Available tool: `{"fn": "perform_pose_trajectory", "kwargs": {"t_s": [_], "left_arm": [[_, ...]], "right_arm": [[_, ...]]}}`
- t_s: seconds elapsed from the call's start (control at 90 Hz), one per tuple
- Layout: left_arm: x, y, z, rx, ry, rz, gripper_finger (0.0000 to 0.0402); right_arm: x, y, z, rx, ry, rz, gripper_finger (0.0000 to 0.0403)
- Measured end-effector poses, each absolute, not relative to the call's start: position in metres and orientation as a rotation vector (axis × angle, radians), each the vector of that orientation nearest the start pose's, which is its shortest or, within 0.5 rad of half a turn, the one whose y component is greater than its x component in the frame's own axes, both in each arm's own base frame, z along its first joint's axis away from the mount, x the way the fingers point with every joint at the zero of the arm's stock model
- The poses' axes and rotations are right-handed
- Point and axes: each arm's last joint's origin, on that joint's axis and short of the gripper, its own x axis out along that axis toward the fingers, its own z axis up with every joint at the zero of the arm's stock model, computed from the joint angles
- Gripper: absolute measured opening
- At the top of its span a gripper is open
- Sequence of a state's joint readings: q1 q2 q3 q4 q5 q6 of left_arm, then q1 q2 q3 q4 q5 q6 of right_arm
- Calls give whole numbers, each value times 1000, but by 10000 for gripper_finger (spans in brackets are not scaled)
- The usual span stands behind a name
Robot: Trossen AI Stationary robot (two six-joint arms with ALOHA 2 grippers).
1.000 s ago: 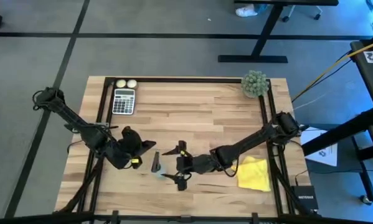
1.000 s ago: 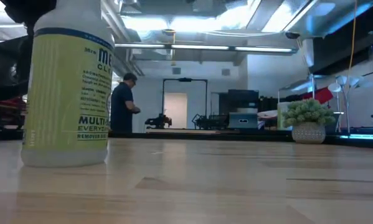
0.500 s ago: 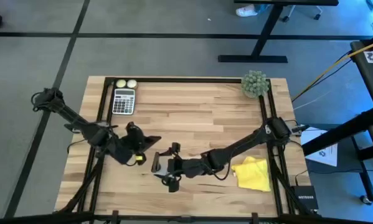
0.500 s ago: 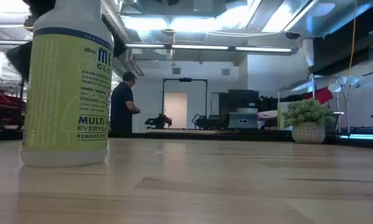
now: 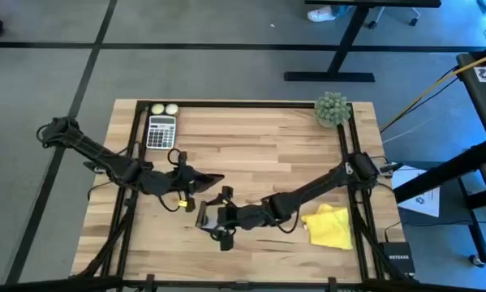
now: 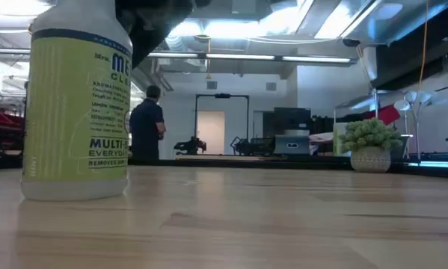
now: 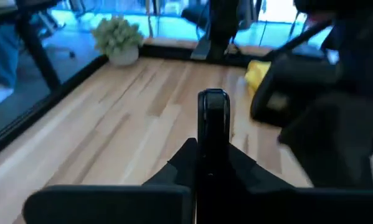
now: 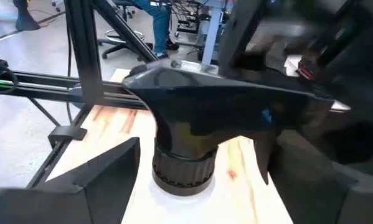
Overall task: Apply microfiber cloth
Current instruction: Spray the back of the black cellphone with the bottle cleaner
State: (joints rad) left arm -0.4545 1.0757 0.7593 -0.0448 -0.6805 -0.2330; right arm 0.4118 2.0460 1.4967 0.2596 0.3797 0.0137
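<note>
High view puts your microfiber cloth [image 5: 330, 226] untouched on the worktop [image 5: 259, 138], well right of the spray bottle [image 5: 212, 223]. Your right end effector [image 5: 218, 219] straddles that bottle, fingers spread; the left end effector [image 5: 214, 178] is closed and holds nothing. Swing carelessly and you'll likely topple the bottle.

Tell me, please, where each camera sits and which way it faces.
High: overhead, looking straight down on the table; both arms show.
Low: tabletop height, level past the spray bottle into the room; arm above.
Left wrist: facing plant and microfiber cloth; left gripper shows.
Right wrist: facing the spray bottle; right gripper shows.
Shared: high and left wrist show the cloth.
</note>
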Motion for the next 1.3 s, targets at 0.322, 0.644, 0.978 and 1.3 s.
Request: {"fn": "perform_pose_trajectory", "kwargs": {"t_s": [0.322,0.644,0.978,1.3], "left_arm": [[209,-83,297,-59,212,223,15],[211,-85,302,-66,171,183,15],[213,-87,308,-96,115,125,15],[214,-88,315,-69,49,102,15]], "right_arm": [[437,179,235,-101,261,38,241],[437,179,234,-116,268,41,215],[438,176,233,-113,280,72,240],[438,176,233,-112,286,101,184]]}}
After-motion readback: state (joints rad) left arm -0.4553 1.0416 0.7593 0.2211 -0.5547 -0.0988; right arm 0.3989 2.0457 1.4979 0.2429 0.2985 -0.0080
